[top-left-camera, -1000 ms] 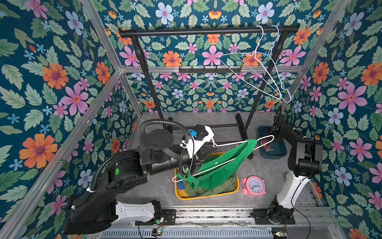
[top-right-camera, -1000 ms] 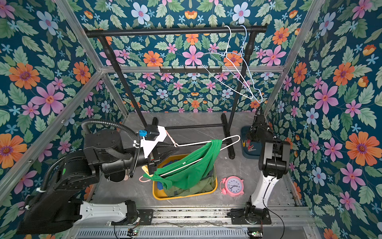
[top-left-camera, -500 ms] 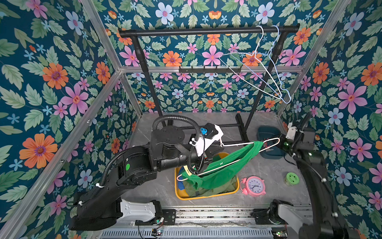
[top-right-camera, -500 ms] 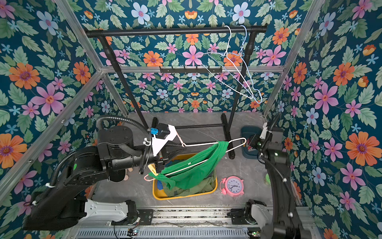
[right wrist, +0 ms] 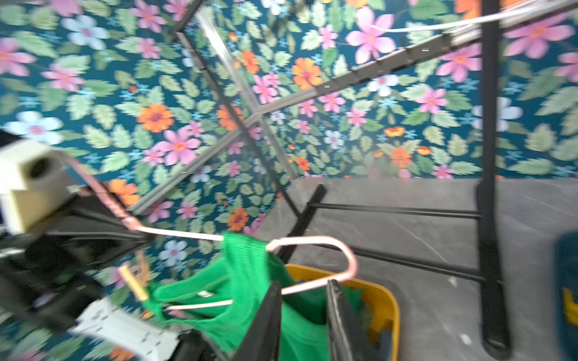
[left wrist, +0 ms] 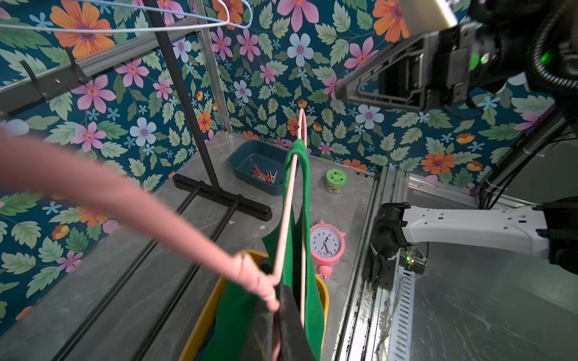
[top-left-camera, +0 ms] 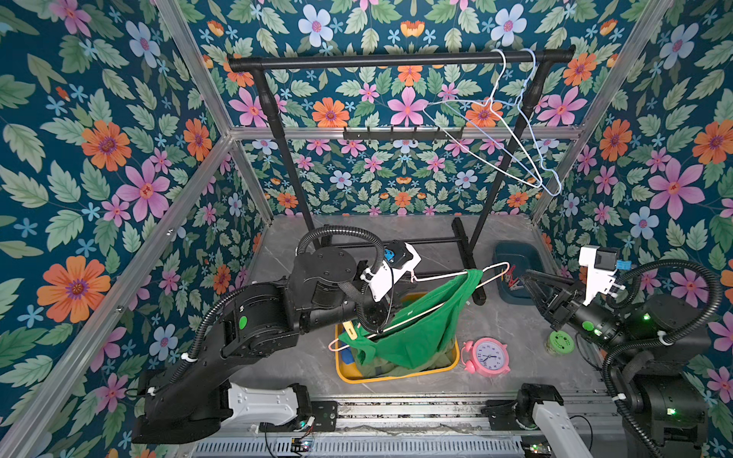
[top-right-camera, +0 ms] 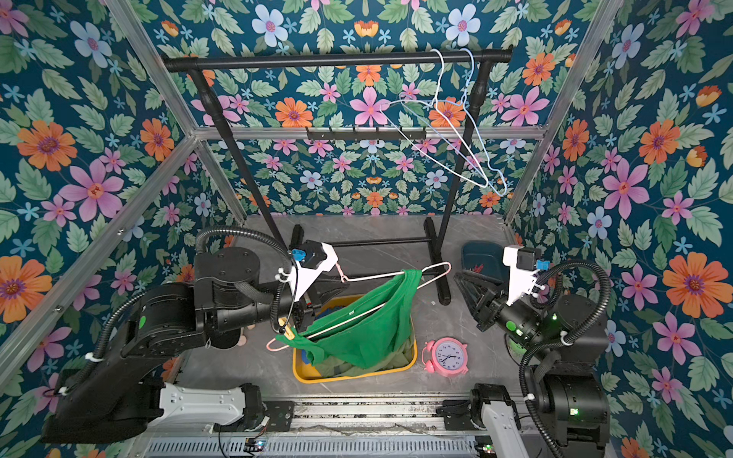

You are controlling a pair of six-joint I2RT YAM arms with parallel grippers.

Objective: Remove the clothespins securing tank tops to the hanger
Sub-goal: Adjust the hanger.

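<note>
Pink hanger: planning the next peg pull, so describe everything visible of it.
The hanger is thin pink wire, tilted above the yellow bin. The left gripper clamps its twisted neck. A green top drapes over it, pinned at the low end by a yellow peg. Its bare high end is close to the open right gripper, untouched.
</note>
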